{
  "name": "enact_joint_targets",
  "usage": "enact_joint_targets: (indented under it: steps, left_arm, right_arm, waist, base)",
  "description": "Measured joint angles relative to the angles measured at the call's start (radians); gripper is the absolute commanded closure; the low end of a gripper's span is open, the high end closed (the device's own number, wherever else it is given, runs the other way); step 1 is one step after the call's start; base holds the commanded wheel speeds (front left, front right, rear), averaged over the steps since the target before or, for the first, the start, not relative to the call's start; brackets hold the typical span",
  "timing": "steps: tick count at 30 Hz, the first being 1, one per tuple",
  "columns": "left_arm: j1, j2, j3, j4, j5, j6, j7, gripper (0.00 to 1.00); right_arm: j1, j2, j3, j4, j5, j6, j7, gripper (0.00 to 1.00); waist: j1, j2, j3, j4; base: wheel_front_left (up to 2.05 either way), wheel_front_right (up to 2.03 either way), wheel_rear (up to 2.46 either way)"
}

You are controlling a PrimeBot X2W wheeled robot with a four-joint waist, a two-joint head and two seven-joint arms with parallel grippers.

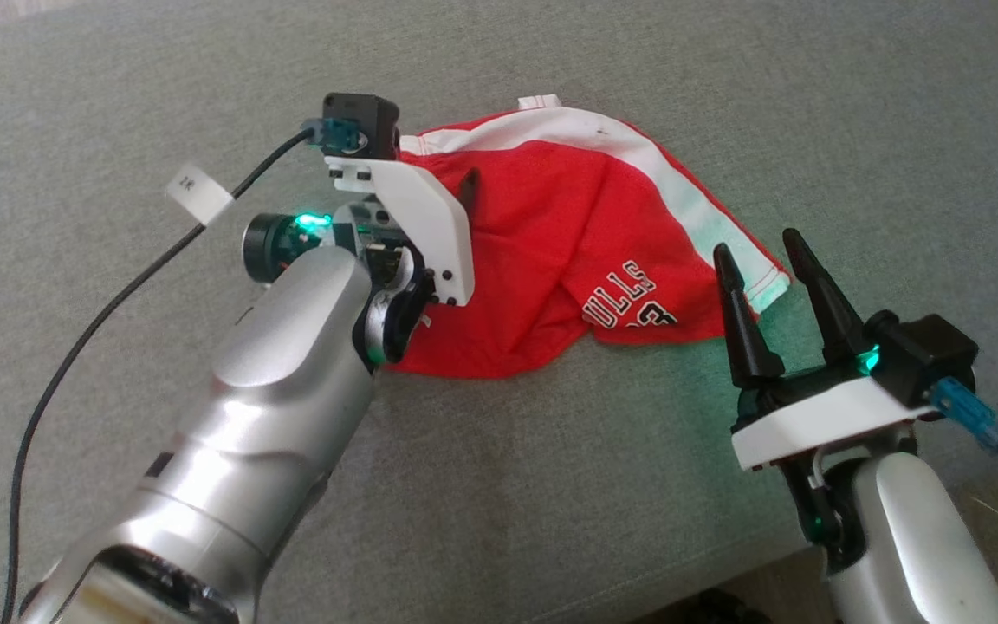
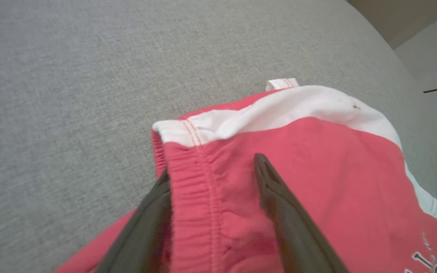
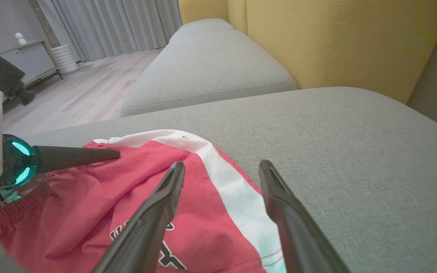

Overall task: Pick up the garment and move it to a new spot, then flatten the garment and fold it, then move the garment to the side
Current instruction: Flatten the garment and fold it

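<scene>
A pair of red shorts with a white side stripe and black lettering, the garment, lies rumpled on the grey sofa cushion. My left gripper is low over its left end. In the left wrist view the left gripper is open, its fingers straddling the elastic waistband of the garment. My right gripper stands open at the garment's right hem, its tips just over the white stripe. In the right wrist view the right gripper has the garment under it and nothing between its fingers.
A black cable with a white tag trails off my left arm across the cushion. The cushion's front edge runs by my right arm. A yellow backrest and a second grey cushion lie beyond, with wooden floor further off.
</scene>
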Motion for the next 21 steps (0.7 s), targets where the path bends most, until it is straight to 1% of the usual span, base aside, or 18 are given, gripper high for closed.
enact_joint_targets:
  steps: [1,3,7,9,11,13,15,16,19,21]
  left_arm:
    - [-0.004,0.000,-0.005,0.001,-0.002,-0.009,-0.011,1.00]
    - [-0.010,-0.002,-0.019,0.000,-0.005,-0.031,-0.058,1.00]
    - [-0.014,0.001,-0.029,-0.040,0.015,-0.066,-0.201,1.00]
    - [-0.001,0.006,-0.038,-0.096,0.024,-0.094,-0.249,1.00]
    - [0.045,0.025,-0.056,-0.174,0.025,-0.114,-0.279,1.00]
    - [0.131,0.063,-0.075,-0.263,0.029,-0.121,-0.294,1.00]
    - [0.246,0.121,-0.089,-0.358,0.030,-0.119,-0.303,1.00]
    - [0.306,0.151,-0.091,-0.402,0.030,-0.108,-0.303,1.00]
    - [0.460,0.249,-0.108,-0.523,0.044,-0.055,-0.297,1.00]
    - [0.527,0.297,-0.121,-0.579,0.045,-0.030,-0.276,1.00]
  right_arm:
    - [0.000,0.000,-0.001,0.001,0.003,0.000,-0.003,0.00]
    - [0.000,0.000,-0.012,0.002,0.004,0.000,-0.010,0.00]
    - [0.001,0.000,-0.034,0.005,0.001,0.000,-0.011,0.00]
    - [0.002,0.000,-0.045,0.005,-0.005,0.000,-0.011,0.00]
    - [0.004,0.000,-0.054,0.003,-0.007,0.000,-0.005,0.00]
    - [0.007,0.000,-0.064,-0.001,-0.016,0.000,0.002,0.00]
    - [0.014,0.000,-0.072,-0.009,-0.023,0.000,0.012,0.00]
    - [0.021,0.000,-0.074,-0.012,-0.024,0.000,0.017,0.00]
    - [0.046,0.000,-0.077,-0.023,-0.024,0.000,0.034,0.00]
    - [0.051,0.000,-0.080,-0.026,-0.024,0.000,0.043,0.00]
  waist:
    - [-0.0001,0.0000,0.000,0.000]
    - [-0.0001,0.0000,-0.002,0.007]
    - [-0.0001,0.0000,-0.013,0.039]
    - [-0.0001,0.0000,-0.023,0.062]
    - [-0.0002,0.0000,-0.035,0.088]
    - [-0.0002,0.0000,-0.049,0.116]
    - [-0.0002,0.0000,-0.063,0.147]
    - [-0.0002,0.0000,-0.072,0.162]
    - [-0.0004,0.0000,-0.096,0.207]
    - [-0.0003,0.0000,-0.111,0.232]
  base:
    - [0.00,0.00,0.00]
    - [0.00,0.00,0.00]
    - [0.00,0.00,0.00]
    - [0.00,0.00,0.00]
    - [0.00,0.00,0.00]
    - [0.00,0.00,0.00]
    - [0.00,0.00,0.00]
    - [0.00,0.00,0.00]
    - [0.00,0.00,0.00]
    - [0.00,0.00,0.00]
